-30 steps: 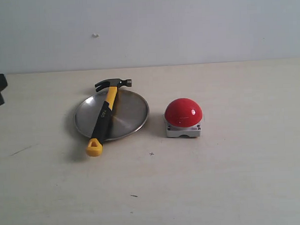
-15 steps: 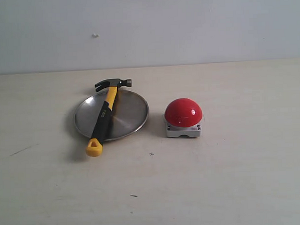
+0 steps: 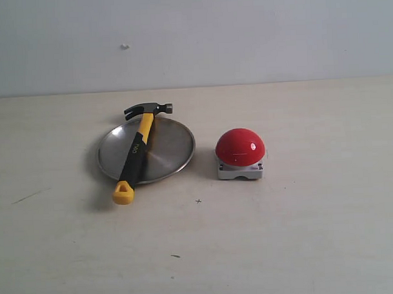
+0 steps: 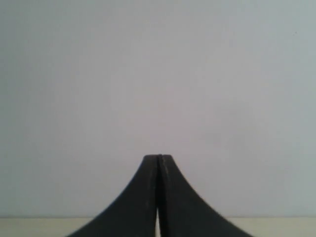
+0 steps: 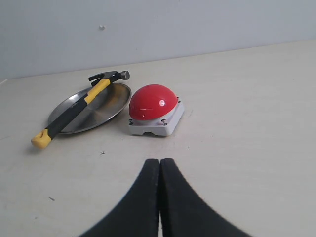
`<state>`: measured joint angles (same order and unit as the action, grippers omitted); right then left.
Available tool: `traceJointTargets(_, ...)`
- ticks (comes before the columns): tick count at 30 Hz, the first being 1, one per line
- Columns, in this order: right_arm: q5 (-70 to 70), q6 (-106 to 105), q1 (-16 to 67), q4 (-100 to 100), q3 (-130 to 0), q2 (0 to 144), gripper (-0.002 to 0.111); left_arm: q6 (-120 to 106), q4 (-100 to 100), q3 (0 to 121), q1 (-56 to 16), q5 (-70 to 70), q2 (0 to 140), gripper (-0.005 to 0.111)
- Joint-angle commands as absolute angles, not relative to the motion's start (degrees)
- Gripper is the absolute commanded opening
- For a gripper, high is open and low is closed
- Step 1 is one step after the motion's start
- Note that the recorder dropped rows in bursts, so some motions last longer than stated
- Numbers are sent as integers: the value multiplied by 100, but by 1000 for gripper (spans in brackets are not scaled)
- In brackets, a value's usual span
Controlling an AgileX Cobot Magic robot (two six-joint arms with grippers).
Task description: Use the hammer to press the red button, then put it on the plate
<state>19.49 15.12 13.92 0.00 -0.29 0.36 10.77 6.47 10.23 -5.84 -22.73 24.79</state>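
A second ago a dark piece of the left arm showed at the bench's left edge in the exterior view. It is gone now, and nothing else has shifted. Your hammer lies across the plate. Its head reaches past the rim on the side of the bench's far edge, and its yellow loop sticks out past the rim on the near side. The red button stands just beside the plate, toward the right edge of the bench, and touches neither plate nor hammer. Your left end effector has its fingers pressed together on nothing and faces only the wall. Your right end effector is likewise closed tight and empty, over the near part of the bench and well apart from the button. I read this as the placing done and the left arm pulled clear. Whether the button was pressed you cannot tell from here.
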Motion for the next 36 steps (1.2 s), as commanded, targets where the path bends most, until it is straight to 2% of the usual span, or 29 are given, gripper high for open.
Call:
traceJointTargets(1, 1916, 1480, 1404, 0, 0, 0, 0, 909, 413, 934, -579, -2348, 2379, 0)
traceJointTargets(6, 1916, 1480, 1404, 0, 0, 0, 0, 942, 424, 920, -579, -1833, 2356, 0)
traceJointTargets(9, 1916, 1480, 1404, 0, 0, 0, 0, 1162, 424, 601, -550, -1994, 2106, 0)
traceJointTargets(12, 1916, 1480, 1404, 0, 0, 0, 0, 1523, 424, 313, -206, -2009, 1633, 0)
traceJointTargets(17, 1916, 1480, 1404, 0, 0, 0, 0, 1699, 424, 0, -114, -1847, 1221, 0)
traceJointTargets(20, 1916, 1480, 1404, 0, 0, 0, 0, 1362, 436, 0, -114, -812, 920, 0)
traceJointTargets(36, 1916, 1480, 1404, 0, 0, 0, 0, 196, 552, 0, -114, 1450, 0, 0)
